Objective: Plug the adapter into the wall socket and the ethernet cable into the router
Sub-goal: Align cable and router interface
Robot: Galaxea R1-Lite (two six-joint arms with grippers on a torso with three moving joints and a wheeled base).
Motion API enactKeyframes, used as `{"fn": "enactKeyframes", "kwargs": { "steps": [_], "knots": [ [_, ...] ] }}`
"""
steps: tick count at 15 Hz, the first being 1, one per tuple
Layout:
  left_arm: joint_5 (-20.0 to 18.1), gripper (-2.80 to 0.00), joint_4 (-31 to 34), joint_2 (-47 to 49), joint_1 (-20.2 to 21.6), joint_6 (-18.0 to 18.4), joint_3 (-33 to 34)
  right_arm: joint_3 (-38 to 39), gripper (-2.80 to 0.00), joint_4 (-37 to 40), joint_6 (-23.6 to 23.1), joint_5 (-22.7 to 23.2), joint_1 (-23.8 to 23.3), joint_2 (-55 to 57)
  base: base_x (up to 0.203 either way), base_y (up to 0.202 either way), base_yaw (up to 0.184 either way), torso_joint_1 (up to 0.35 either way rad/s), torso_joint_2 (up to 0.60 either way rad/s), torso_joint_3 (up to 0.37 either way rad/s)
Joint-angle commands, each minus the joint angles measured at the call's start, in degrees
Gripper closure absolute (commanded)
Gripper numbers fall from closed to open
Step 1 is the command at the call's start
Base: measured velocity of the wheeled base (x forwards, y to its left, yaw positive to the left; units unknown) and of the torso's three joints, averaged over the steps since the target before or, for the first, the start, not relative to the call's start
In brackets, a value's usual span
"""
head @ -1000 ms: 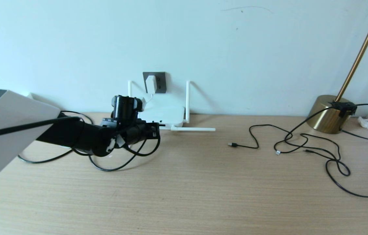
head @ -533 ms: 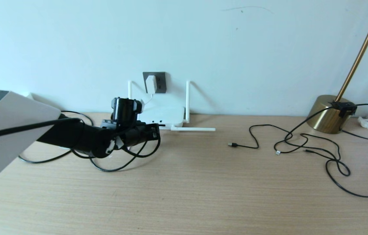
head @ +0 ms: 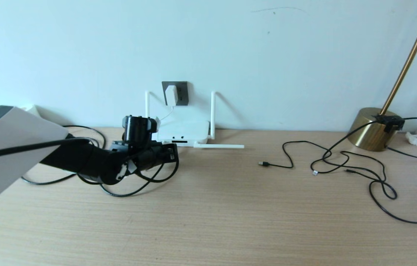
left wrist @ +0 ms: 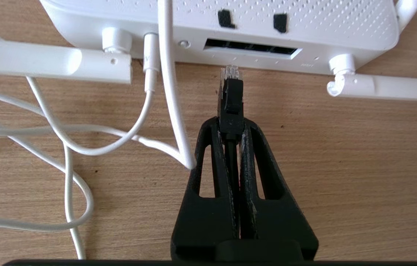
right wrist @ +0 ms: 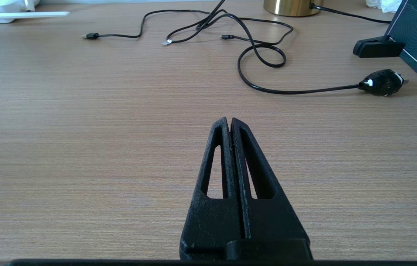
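Black plastic plug with a clear tip, the end of the thick black ethernet cable (left wrist: 231, 94), is pinched between the pads of my left gripper (left wrist: 231, 123), jaws clamped on the plug's rear with the cable running back between them. Its long axis points straight at the flat white rounded router (left wrist: 304, 22), and the clear tip sits just short of the dark slot of ports (left wrist: 251, 48), apart from it, towards one end of that row. I judge the next push goes straight forward along that axis. My right gripper (right wrist: 230, 123) hangs over bare wooden desk (right wrist: 82, 147), jaws pressed together on nothing, well away from the router. Meanwhile the small white cube adapter (head: 171, 94) sits in the dark grey wall socket (head: 181, 92).
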Motion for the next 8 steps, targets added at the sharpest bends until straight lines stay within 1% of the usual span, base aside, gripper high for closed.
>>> {"fn": "enactKeyframes", "kwargs": {
  "steps": [1,8],
  "knots": [
    [0.09,0.0,-0.93,-0.29,-0.01,-0.04,0.24,0.62,0.0,-0.03,0.0,-0.02,0.02,0.04,0.0,0.0,0.0,0.0,0.0,0.0],
    [0.18,0.0,-1.18,-0.46,0.08,-0.04,0.22,0.62,0.0,-0.03,0.0,-0.02,0.02,0.04,0.0,0.0,0.0,0.0,0.0,0.0]
  ]
}}
